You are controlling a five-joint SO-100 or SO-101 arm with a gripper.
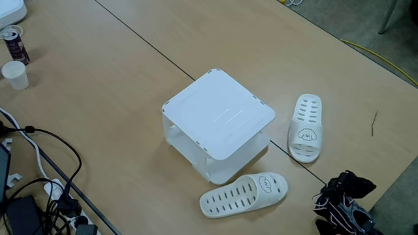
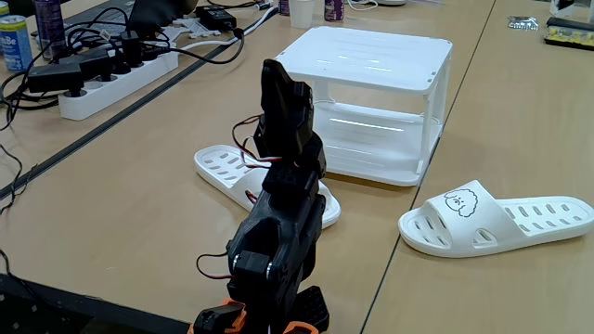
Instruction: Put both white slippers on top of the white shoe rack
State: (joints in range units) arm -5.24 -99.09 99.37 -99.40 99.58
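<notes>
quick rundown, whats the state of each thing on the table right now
white shoe rack: upright, top bare, both tiers empty
slipper with the puppy face: flat on the table, right of the rack in a fixed view, apart from it
other slipper: flat on the table, in front of the rack, sole down
gripper: raised, holding nothing; open or shut unclear
paper cup: upright
can: upright

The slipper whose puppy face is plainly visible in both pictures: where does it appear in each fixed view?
A fixed view: this white slipper lies right of centre, to the right of the white shoe rack.
Another fixed view: white slipper at lower right, in front of the rack.
Shared landmark: the white shoe rack.
</notes>
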